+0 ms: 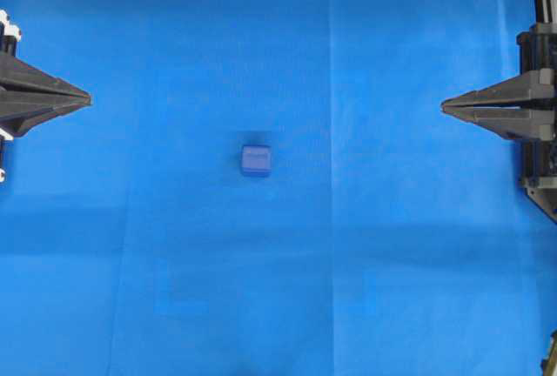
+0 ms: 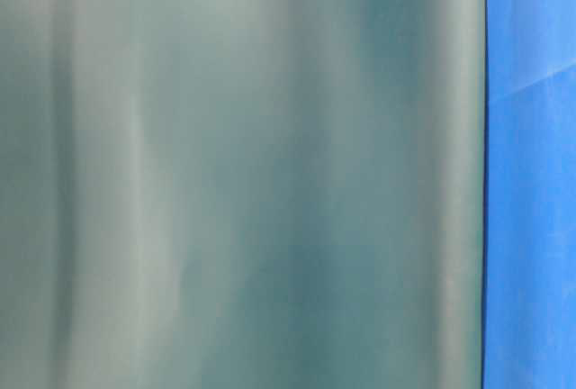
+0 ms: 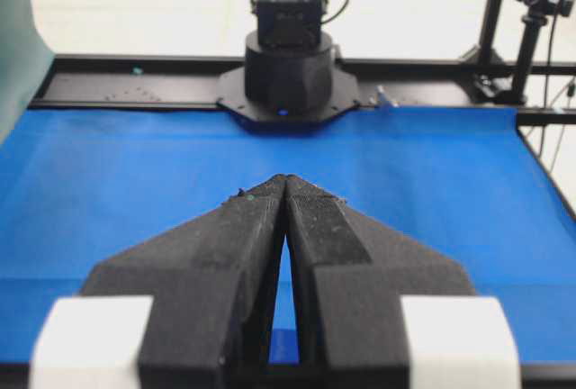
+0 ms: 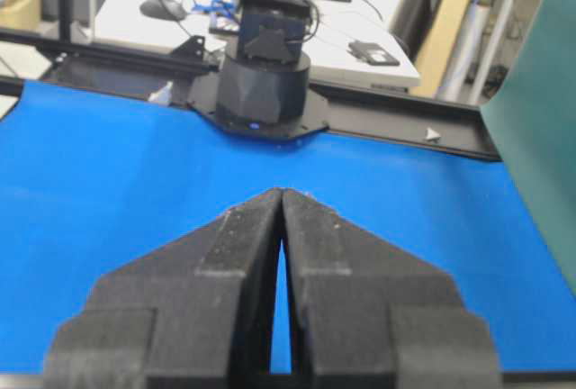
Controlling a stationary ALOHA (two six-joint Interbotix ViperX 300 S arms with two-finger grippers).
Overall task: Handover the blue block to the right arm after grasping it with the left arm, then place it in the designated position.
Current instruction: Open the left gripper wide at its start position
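The blue block sits alone on the blue cloth, about midway between the two arms. My left gripper is at the left edge, shut, its tip pointing right and well short of the block. At the right edge my right gripper is also shut and points left, equally far from the block. In the left wrist view the left gripper has its fingertips touching and nothing between them. The right gripper looks the same in its own view. I see no clear mark for the designated position.
The right arm's base stands at the far end of the cloth in the left wrist view, and the left arm's base in the right wrist view. A grey-green sheet blocks most of the table-level view.
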